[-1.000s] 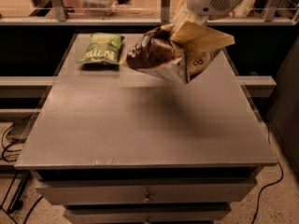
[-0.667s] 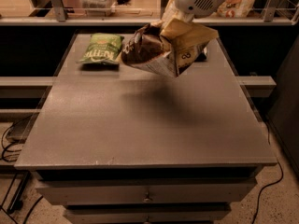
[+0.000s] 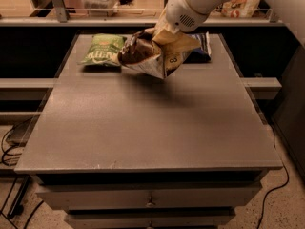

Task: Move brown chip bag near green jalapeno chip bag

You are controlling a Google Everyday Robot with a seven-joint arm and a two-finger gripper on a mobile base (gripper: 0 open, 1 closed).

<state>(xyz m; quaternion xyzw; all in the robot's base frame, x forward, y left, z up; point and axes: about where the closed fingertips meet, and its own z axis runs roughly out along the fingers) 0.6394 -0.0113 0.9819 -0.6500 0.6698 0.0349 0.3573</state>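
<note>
Starting at the near edge, the desk [image 3: 143, 137] is plain grey top across its front half, with only a soft shadow further in. Above that shadow hangs the brown bag [image 3: 147, 54], clear of the surface, crumpled and tilted. Its long axis runs roughly across the desk, the dark end reaching left in view and the tan end sagging to the lower right. The jaws are clenched on the bag's upper tan edge, just under the white arm [image 3: 188, 8], so the bag trails down and leftward from them. The grasp itself is mostly hidden by folded foil.

At the dark end lies the green bag [image 3: 102, 50], flat on the desk's far left. The brown bag overlaps its right edge in view, but I cannot tell whether they touch. A blue bag [image 3: 201, 49] sits behind on the right. The arm enters from the far side, wrist bent over the desk's rear. By my reading, what is called for next is mostly a lowering, with little sideways travel needed.
</note>
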